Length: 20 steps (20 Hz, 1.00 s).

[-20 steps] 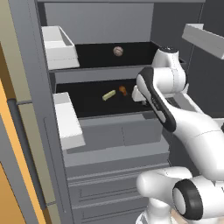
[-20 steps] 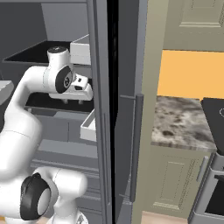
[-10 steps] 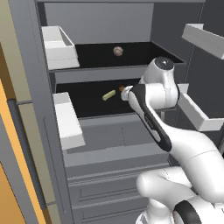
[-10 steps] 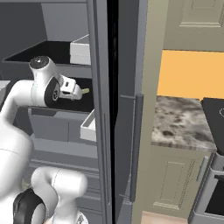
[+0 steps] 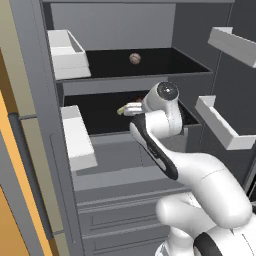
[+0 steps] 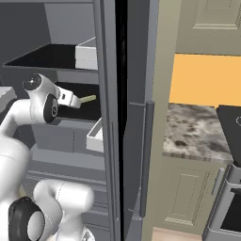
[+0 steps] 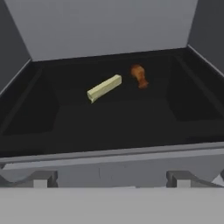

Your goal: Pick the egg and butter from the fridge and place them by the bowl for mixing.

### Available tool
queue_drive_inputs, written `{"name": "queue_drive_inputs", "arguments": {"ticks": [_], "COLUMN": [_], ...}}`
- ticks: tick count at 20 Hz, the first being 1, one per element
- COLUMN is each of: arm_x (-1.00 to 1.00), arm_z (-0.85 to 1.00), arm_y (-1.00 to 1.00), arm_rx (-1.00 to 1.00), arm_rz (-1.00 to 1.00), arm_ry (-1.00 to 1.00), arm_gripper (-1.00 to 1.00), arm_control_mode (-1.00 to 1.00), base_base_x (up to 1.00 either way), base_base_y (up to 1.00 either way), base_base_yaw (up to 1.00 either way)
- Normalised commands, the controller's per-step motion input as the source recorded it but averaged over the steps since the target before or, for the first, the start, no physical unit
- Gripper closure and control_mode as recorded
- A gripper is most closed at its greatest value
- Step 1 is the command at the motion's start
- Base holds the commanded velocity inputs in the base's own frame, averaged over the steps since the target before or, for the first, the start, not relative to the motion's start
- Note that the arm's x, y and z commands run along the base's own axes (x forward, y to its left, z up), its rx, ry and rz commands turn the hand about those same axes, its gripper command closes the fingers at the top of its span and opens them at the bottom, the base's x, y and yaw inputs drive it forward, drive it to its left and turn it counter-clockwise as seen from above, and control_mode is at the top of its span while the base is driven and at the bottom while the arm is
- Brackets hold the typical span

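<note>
One egg (image 5: pixel 134 58), upper shelf. One butter (image 7: pixel 104 88) stick, one orange lumpy item (image 7: pixel 139 76), lower shelf.

Fridge (image 5: pixel 30 75) stands open with black shelves. Upper shelf (image 5: pixel 165 60) carries the egg (image 5: pixel 134 58). Lower shelf (image 7: pixel 109 118) carries the butter (image 7: pixel 104 88), lying diagonal, and a small orange lumpy item (image 7: pixel 139 76) just beside it, apart.

Arm up, bent fwd, gripper open
White arm rises from base, elbow high, wrist level; gripper (image 7: pixel 109 177) w/ jaws spread wide, fingertips (image 7: pixel 40 178) apart, nothing held.
</note>
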Motion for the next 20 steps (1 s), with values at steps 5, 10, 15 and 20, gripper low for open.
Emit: {"name": "queue_drive_inputs", "arguments": {"ticks": [5,10,15,20], "arm_x": [0.70,0.66,0.59,0.48], "arm_z": [0.00,0.00,-0.12,-0.27], "arm_y": [0.11,0.10,0.01,0.00], "arm_rx": [0.00,0.00,0.00,0.00], "arm_rz": [-0.15,-0.05,-0.01,0.00], "arm_ry": [0.03,0.07,0.12,0.06], "arm_gripper": [-1.00,-1.00,-1.00,-1.00], "arm_control_mode": [-1.00,-1.00,-1.00,-1.00], "base_base_x": [0.00,0.00,0.00,0.00], "base_base_y": [0.00,0.00,0.00,0.00], "base_base_yaw": [0.00,0.00,0.00,0.00]}}
